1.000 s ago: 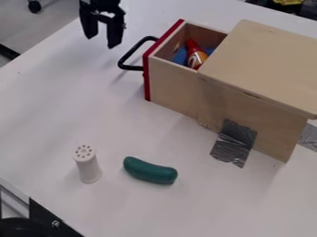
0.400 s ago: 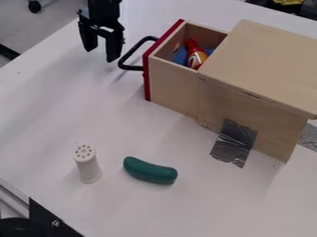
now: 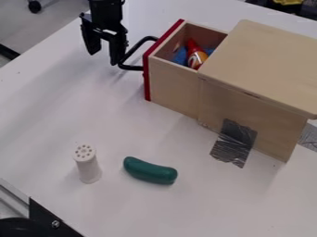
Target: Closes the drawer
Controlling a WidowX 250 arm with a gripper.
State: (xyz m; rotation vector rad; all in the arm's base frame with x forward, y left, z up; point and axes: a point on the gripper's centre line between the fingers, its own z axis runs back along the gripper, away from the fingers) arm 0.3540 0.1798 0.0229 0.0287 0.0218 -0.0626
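Spotter: Talk to me, what's the pincer doing?

Me: I've got my gripper (image 3: 104, 58) out in front of the wooden cabinet (image 3: 266, 60), fingers spread wide, nothing between them! It hangs at the side where the drawer (image 3: 173, 85) sticks out.

Spotter: And the handle?

Me: Black handle (image 3: 131, 67), right there, on the red front panel (image 3: 147, 74) that faces away from the cabinet. One finger looks just beside it; whether they touch, I can't tell from here.

Spotter: So the drawer's open?

Me: Open, yes, jutting from the cabinet's end, and I can see right down into it: a red-and-orange bottle (image 3: 193, 46) with something blue (image 3: 180, 56) around it, close to the cabinet's top board.

Spotter: Farther out?

Me: Dark grey tape (image 3: 234, 143) runs from the cabinet's long side down onto the white table (image 3: 43, 115). Off that same side, apart from the cabinet, lies a curved green thing (image 3: 149, 171); past it, farther from the cabinet, a white shaker (image 3: 88, 166) stands upright, holes on top.
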